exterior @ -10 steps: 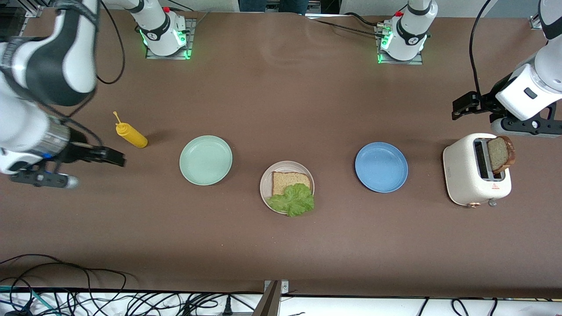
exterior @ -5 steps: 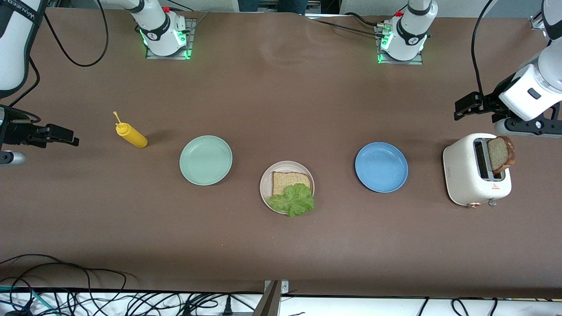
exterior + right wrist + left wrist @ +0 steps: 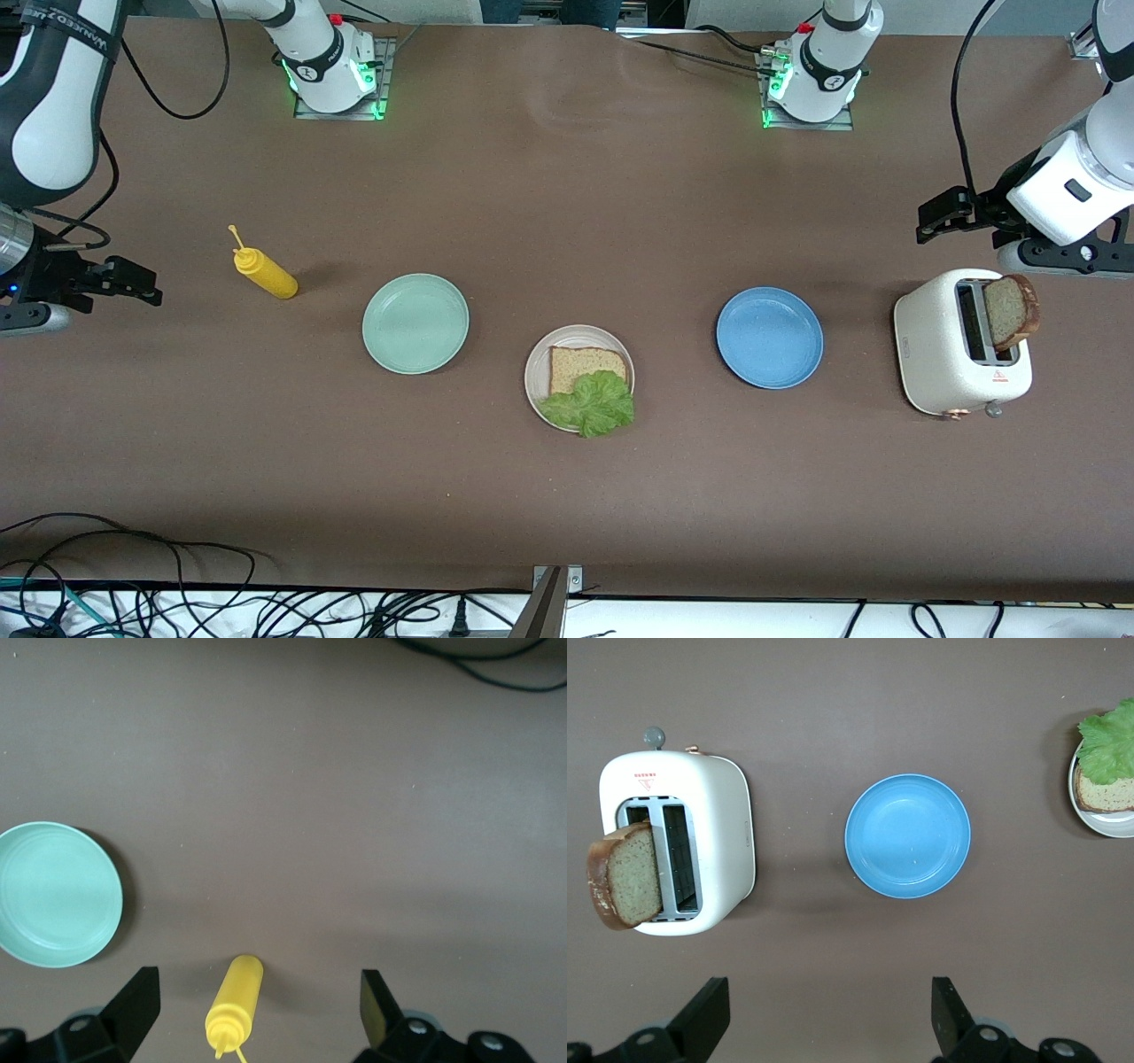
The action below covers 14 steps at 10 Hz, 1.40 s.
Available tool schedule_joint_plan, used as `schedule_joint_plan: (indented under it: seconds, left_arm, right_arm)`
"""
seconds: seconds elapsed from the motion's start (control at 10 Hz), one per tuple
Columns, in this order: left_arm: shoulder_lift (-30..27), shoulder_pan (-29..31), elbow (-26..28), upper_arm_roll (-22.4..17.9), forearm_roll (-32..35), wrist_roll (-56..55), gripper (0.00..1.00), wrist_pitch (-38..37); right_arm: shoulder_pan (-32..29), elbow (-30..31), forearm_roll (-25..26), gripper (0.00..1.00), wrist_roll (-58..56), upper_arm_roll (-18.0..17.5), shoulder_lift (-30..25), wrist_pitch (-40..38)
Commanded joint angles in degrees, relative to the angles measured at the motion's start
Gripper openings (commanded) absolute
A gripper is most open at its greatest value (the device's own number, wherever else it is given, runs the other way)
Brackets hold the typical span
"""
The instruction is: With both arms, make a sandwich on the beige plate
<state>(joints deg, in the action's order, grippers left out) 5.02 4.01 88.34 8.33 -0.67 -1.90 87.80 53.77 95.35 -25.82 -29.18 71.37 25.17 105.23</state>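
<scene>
Retracting right gripper [image 3: 146, 288] toward table's end, spread and empty; left gripper [image 3: 930, 221] hovering spread above toaster [image 3: 939, 354], needing light crust-edge pinch on soft, crumbly slice [image 3: 1010, 310].

Two white arms with black joint bands and glossy rounded shells. Round white bases [image 3: 330, 64] on grey metal plates, lit green at the foot, each with a small red knob. Black cables [image 3: 961, 97] looping loose from the upper links. Grey lettering along the black band of the right arm. Left claw [image 3: 939, 215] matte black, two blunt square-tipped fingers [image 3: 709, 1014], spread wide. Right claw [image 3: 133, 280] alike, fingers [image 3: 133, 1001] apart, a silver cylinder just beside its wrist.
</scene>
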Motion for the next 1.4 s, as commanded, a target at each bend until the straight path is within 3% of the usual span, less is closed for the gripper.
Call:
schedule_joint_plan:
  seconds: [0.0, 0.5, 1.3]
  left_arm:
    - [0.4, 0.1, -1.0, 0.4, 1.9, 0.0, 1.00, -0.1]
    - [0.4, 0.1, -1.0, 0.4, 1.9, 0.0, 1.00, -0.1]
    - [0.6, 0.6, -0.9, 0.4, 1.9, 0.4, 1.00, -0.1]
  right_arm:
    - [2.0, 0.7, 0.9, 1.00, -0.4, 0.9, 0.5, 3.9]
    - [3.3, 0.9, 0.8, 1.00, 0.2, 0.5, 1.8, 8.5]
    - [2.9, 1.2, 0.7, 1.00, 0.2, 0.4, 2.3, 8.6]
